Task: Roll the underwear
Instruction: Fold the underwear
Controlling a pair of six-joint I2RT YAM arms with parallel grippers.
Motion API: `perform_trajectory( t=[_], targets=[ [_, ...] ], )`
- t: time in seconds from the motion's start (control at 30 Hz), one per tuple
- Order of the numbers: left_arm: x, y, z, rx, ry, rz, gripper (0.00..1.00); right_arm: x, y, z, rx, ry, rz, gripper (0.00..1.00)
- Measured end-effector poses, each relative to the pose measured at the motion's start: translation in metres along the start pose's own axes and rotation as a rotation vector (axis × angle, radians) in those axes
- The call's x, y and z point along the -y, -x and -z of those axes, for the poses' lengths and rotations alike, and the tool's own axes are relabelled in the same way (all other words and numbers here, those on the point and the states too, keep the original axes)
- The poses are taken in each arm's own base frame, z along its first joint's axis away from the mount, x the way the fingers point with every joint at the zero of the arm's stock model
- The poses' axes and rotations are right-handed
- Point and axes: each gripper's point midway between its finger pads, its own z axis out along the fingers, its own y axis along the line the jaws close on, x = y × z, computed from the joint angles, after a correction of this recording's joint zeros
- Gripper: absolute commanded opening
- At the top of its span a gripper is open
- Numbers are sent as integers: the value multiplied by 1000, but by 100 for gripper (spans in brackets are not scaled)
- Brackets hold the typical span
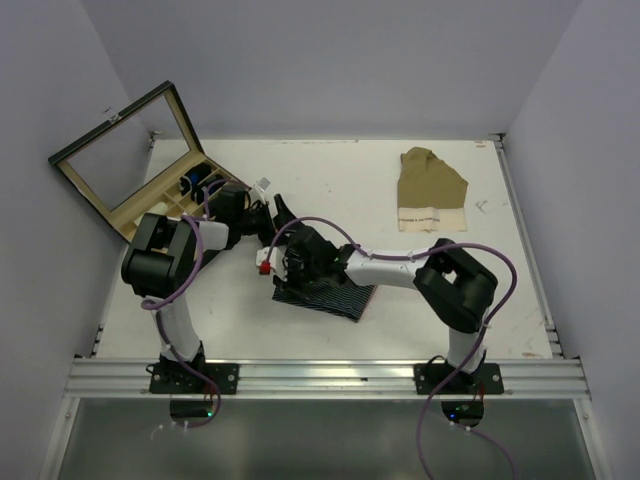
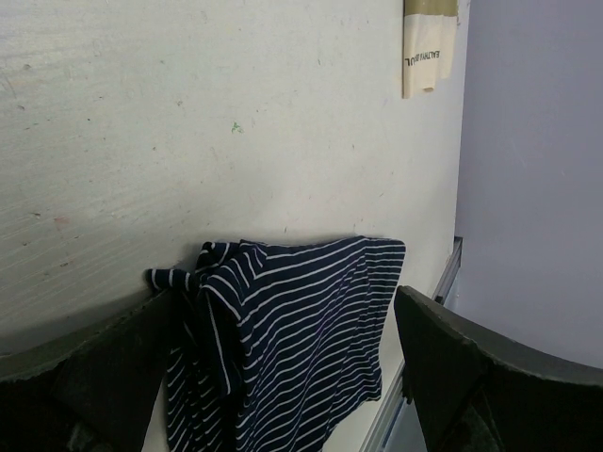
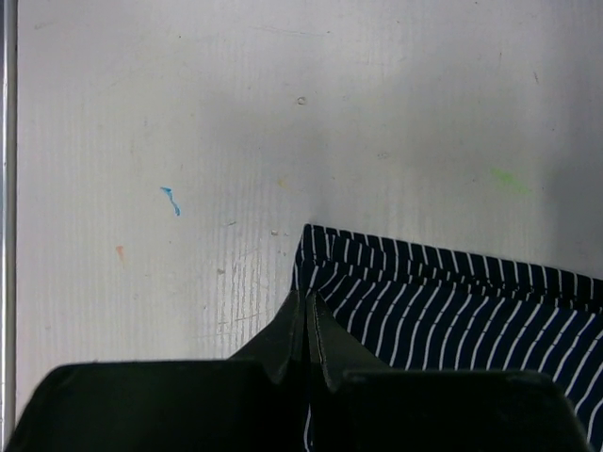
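The underwear (image 1: 330, 297) is navy with thin white stripes and lies folded on the white table, near its middle. My right gripper (image 1: 284, 278) sits at its left edge. In the right wrist view the right gripper (image 3: 306, 298) is shut, its tips pinching the corner of the underwear (image 3: 452, 301). My left gripper (image 1: 277, 222) hovers just behind and to the left of the cloth, apart from it. Seen from the left wrist, the left gripper (image 2: 283, 311) is open wide, with the underwear (image 2: 292, 348) lying beyond its fingers (image 2: 443, 348) and bunched at one end.
A wooden box (image 1: 175, 195) with its glass lid (image 1: 120, 160) raised stands at the back left, close to the left arm. A tan folded garment (image 1: 430, 190) lies at the back right, also seen as the tan garment (image 2: 429, 47). Metal rails edge the table (image 1: 330, 375).
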Motion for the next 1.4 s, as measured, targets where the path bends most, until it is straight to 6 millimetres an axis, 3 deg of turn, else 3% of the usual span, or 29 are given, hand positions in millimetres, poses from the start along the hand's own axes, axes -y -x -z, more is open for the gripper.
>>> perform_trajectory(
  t=[0.27, 0.37, 0.43, 0.6, 0.73, 1.0, 1.13, 1.27, 1.33, 1.4],
  targets=[
    [0, 0, 0, 0, -1, 0, 100, -3, -5, -6, -11, 10, -24, 0],
    [0, 0, 0, 1, -2, -1, 100, -5, -14, -13, -33, 20, -56, 10],
    [1, 0, 0, 2, -4, 1, 100, -6, -18, -16, -41, 25, -77, 22],
    [4, 1, 2, 7, -5, -2, 100, -5, -8, -15, -22, 25, -98, 41],
    [15, 8, 8, 34, -12, -28, 100, -9, -2, -5, -19, 28, -111, 42],
    [54, 51, 34, 184, 41, -184, 100, -16, 46, 60, 61, -5, -116, 41],
    [66, 71, 55, 278, 113, -335, 100, 5, 49, 105, 97, -73, -188, 43],
    [95, 77, 82, 320, 111, -603, 100, 50, 10, 152, 88, -188, -354, 42],
    [109, 67, 89, 266, 74, -753, 100, 66, -21, 170, 61, -228, -466, 42],
    [115, 50, 88, 186, 19, -863, 100, 69, -47, 178, 29, -236, -566, 42]
  ],
)
